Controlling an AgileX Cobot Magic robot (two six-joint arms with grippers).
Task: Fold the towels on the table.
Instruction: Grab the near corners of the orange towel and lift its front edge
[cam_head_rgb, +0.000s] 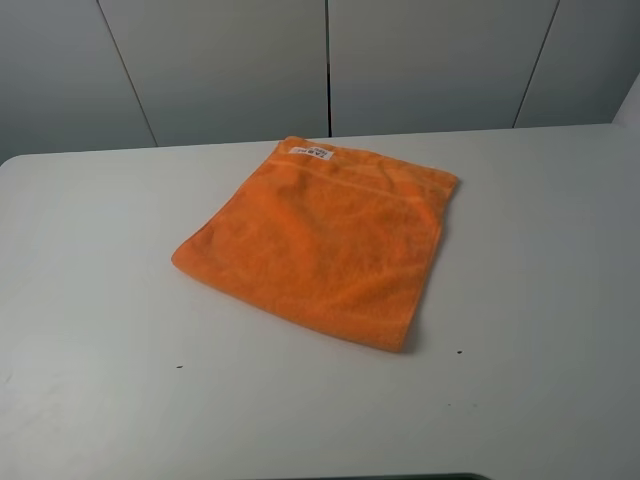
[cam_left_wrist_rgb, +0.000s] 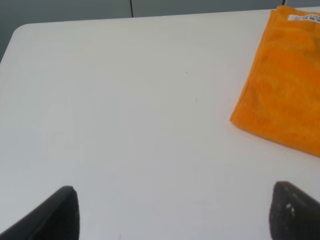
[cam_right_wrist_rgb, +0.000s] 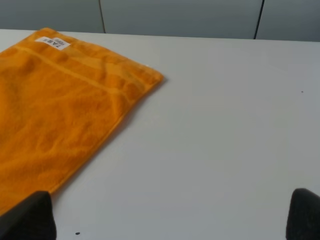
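Observation:
The orange fluffy towel (cam_head_rgb: 320, 240) lies flat, roughly square, in the middle of the white table (cam_head_rgb: 100, 300), with its hem band and small white label (cam_head_rgb: 311, 151) at the far edge. Neither gripper shows in the exterior high view. In the left wrist view my left gripper (cam_left_wrist_rgb: 175, 215) is open and empty, fingertips (cam_left_wrist_rgb: 57, 212) wide apart over bare table, the towel (cam_left_wrist_rgb: 285, 85) ahead and to one side. In the right wrist view my right gripper (cam_right_wrist_rgb: 170, 215) is open and empty, with the towel (cam_right_wrist_rgb: 55, 110) just past one fingertip (cam_right_wrist_rgb: 30, 217).
Grey wall panels (cam_head_rgb: 220, 70) stand behind the table's far edge. A few tiny dark specks (cam_head_rgb: 459, 351) dot the tabletop near the towel. A dark edge (cam_head_rgb: 400, 477) shows at the table's near rim.

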